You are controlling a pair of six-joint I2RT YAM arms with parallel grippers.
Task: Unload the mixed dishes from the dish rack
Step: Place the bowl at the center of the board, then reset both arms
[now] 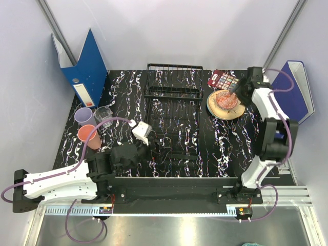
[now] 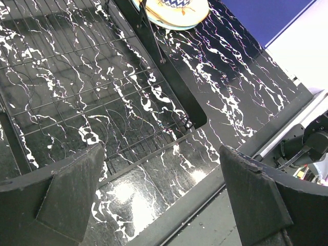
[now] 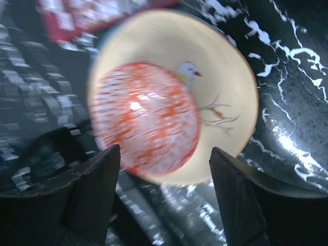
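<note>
The black wire dish rack (image 1: 171, 110) stands mid-table with no dishes showing in it; its floor grid (image 2: 92, 87) fills the left wrist view. To its right, a bowl (image 3: 146, 118) with a red-orange patterned inside sits on a cream plate (image 3: 228, 87) painted with a bird. This stack (image 1: 225, 105) lies on the table. My right gripper (image 1: 236, 92) hovers over it, open (image 3: 164, 171), with nothing between its fingers. My left gripper (image 1: 156, 149) hangs wide open (image 2: 161, 171) above the rack's near edge. Lavender (image 1: 83, 116), clear glass (image 1: 104, 115) and salmon-pink (image 1: 88, 135) cups stand at the left.
A dark red palette of coloured squares (image 1: 223, 79) lies just behind the plate stack. Blue binders stand at the back left (image 1: 84, 66) and far right (image 1: 293, 89). White walls close in the table on three sides.
</note>
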